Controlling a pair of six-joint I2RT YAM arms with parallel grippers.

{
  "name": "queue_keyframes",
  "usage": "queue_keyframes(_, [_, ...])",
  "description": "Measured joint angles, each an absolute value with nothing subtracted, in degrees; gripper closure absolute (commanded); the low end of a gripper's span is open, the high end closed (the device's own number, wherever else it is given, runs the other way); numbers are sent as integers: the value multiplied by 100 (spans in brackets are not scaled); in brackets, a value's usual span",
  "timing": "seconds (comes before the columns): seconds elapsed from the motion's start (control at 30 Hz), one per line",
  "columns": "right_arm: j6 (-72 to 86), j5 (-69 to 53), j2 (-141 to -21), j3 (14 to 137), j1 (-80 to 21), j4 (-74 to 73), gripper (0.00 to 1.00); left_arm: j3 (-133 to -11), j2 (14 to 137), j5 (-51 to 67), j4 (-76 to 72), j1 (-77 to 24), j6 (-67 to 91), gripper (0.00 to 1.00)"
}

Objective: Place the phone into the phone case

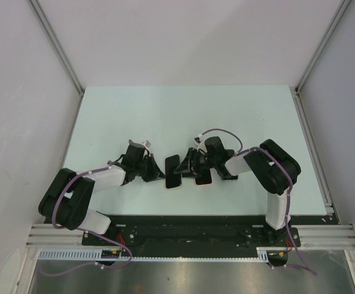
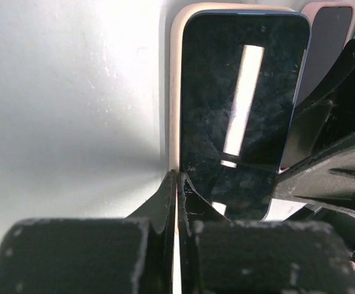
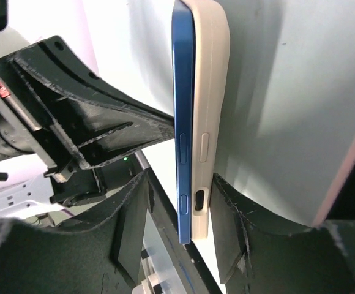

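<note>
Left jaws: clenched tight on nothing, tips pinched together and nosed in at the near left edge of the case. That's your backstop; use it to pin the case so it can't skate across the bench.
Case: pale, lying mid-bench between the two arms. Its rim shows along the phone's left side and far end.
Phone: screen up, sitting on top of the case, not home. From the right wrist view the blue side rail rides proud of the case wall along its whole visible length — by my read that long edge is unseated.
Step in hand: pressing the phone down into the case. I'd say you're well along, with one edge left to snap in.
Right jaws: parted, one finger either side of the phone-and-case stack near the side cut-out. There's a gap between one pad and the glass, so no clamp that I can see.
How to do it well: squeeze square across the stack, pad flat on the glass and not on the rail. Work the lip over from one corner along the edge — a single hard pinch in the middle may bow the case or pop the seated side out.
Second phone: pink-rimmed, just beside on the right. Mind your right arm doesn't nudge it.
</note>
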State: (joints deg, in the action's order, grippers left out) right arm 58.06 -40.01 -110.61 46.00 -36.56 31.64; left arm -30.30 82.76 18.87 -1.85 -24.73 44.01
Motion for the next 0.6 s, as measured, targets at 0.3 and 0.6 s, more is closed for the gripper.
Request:
queue_keyframes(0.3, [6053,-4219,-11109,4508,-3634,3632,57,-3030,8270,1894,-185,-2467,4403,100])
queue_keyframes(0.6, [5972,-4246,-11109,4484,-3597,3597,99,-3028,8270,1951,-193,-2469,4412,73])
